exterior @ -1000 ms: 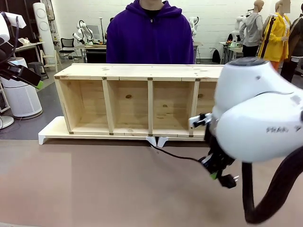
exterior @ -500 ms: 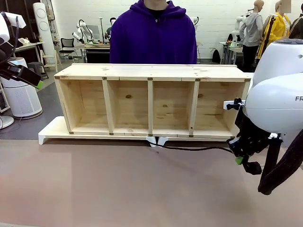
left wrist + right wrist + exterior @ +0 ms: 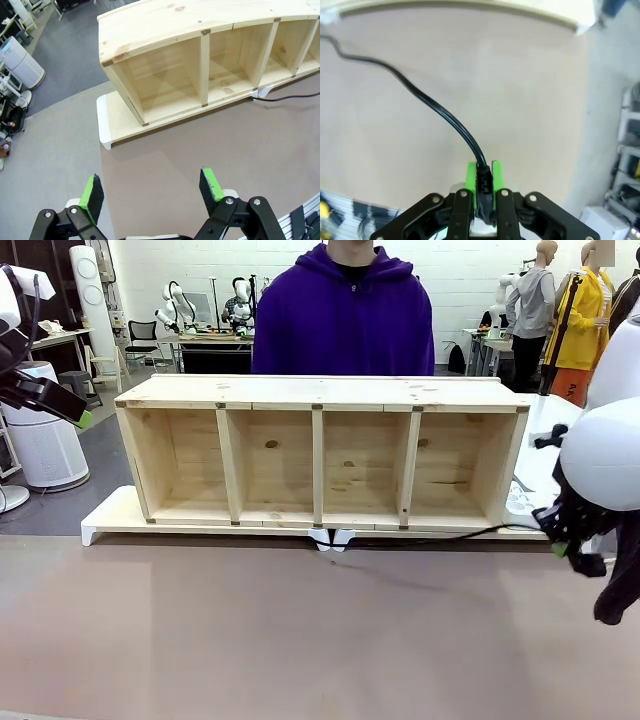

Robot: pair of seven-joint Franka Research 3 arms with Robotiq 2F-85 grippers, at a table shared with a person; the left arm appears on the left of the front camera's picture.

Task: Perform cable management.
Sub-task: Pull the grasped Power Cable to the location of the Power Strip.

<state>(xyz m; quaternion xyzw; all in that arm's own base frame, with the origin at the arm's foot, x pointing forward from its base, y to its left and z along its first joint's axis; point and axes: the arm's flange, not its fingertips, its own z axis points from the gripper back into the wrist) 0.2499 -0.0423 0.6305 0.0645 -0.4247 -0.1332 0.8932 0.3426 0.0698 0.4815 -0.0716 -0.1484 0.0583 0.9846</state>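
We see a wooden shelf with four compartments, bare wood inside each. It stands on a brown counter, with a person in purple behind it. The cable runs from under the shelf's middle, rightward along its foot, into our right pincer. That pincer's green pads are clamped tight on the cable's end. Our left pincer hangs wide open off to the left, gripping nothing.

Left hand splayed wide, high at left; right hand pinched tight, low at right.
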